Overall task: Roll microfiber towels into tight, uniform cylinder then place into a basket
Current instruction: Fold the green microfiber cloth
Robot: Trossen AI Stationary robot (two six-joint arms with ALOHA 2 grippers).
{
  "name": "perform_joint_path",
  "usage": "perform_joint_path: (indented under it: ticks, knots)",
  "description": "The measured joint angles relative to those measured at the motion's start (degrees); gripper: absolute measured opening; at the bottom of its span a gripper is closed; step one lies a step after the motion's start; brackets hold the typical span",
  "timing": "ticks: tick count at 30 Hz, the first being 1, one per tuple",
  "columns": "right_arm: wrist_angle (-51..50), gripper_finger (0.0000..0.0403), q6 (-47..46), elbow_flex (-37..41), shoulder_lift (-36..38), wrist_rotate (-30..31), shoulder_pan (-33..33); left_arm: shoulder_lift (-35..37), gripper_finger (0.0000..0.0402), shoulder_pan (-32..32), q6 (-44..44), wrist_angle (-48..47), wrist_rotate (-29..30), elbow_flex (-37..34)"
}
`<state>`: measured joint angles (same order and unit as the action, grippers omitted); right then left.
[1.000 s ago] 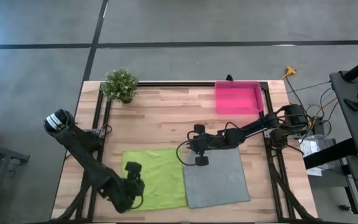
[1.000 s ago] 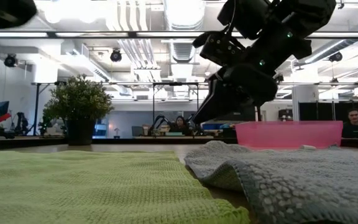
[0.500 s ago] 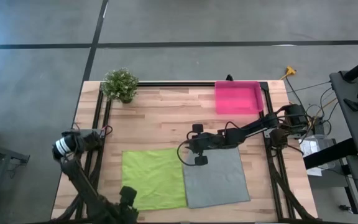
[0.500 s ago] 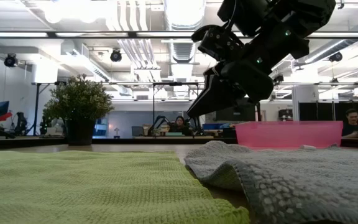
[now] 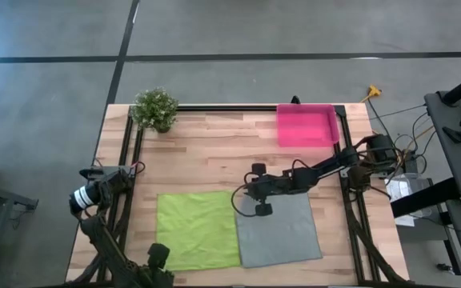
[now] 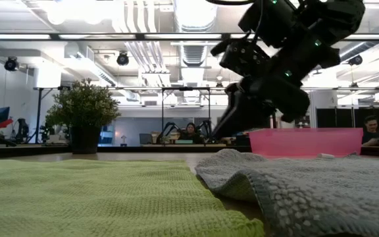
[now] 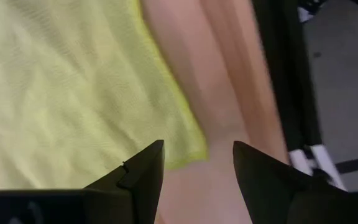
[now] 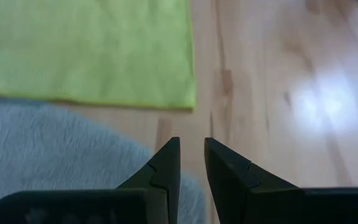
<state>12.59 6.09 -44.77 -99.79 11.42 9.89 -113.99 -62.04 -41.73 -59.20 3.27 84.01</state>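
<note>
Two towels flat side by side from above: lime green towel [image 5: 198,230], grey towel [image 5: 278,230]; pink basket [image 5: 305,126] at far edge. Right gripper [image 5: 249,200] over grey towel's corner, fingers narrowly parted, holding nothing. Left gripper [image 7: 196,163] spread, empty, beside green towel's corner.

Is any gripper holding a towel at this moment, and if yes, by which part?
Nothing is held. The right gripper hovers over the grey towel near its far corner, fingers narrowly apart and empty. The left gripper is open beside the green towel.
</note>
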Motion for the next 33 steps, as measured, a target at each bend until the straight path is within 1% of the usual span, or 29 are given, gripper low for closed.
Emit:
perform_joint_path:
  ticks: [2, 6, 14, 20, 26, 29, 33]
  knots:
    - [0.0, 0.0068, -0.1, 0.6, 0.0, 0.0, 0.2, 0.0, 0.0176, -0.1, -0.5, 0.4, -1.4, 0.1]
    - [0.4, 0.0068, -0.5, 0.7, 0.0, 0.0, 0.4, 0.0, 0.0176, -0.2, -2.9, -0.3, -1.1, -0.5]
    - [1.4, 0.0068, -0.9, 0.8, 0.0, 0.0, 0.9, -0.2, 0.0176, -0.3, -3.4, 0.1, -1.0, -2.6]
    - [2.5, 0.0068, -0.7, 0.8, 0.0, 0.2, 0.9, -0.2, 0.0176, -0.3, -6.0, 0.3, 0.6, -2.8]
    - [3.5, 0.0068, -0.2, 0.8, 0.0, 0.2, 0.9, -0.2, 0.0174, -0.3, -6.0, 1.9, 1.0, -2.8]
    - [3.8, 0.0068, -0.1, 0.8, 0.0, 0.4, 0.9, -0.2, 0.0157, -0.4, -6.0, 2.8, 1.1, -3.0]
    - [4.2, 0.0068, 0.0, 0.8, 0.0, 0.7, 0.9, -0.2, 0.0106, -0.4, -6.0, 3.2, 0.7, -3.1]
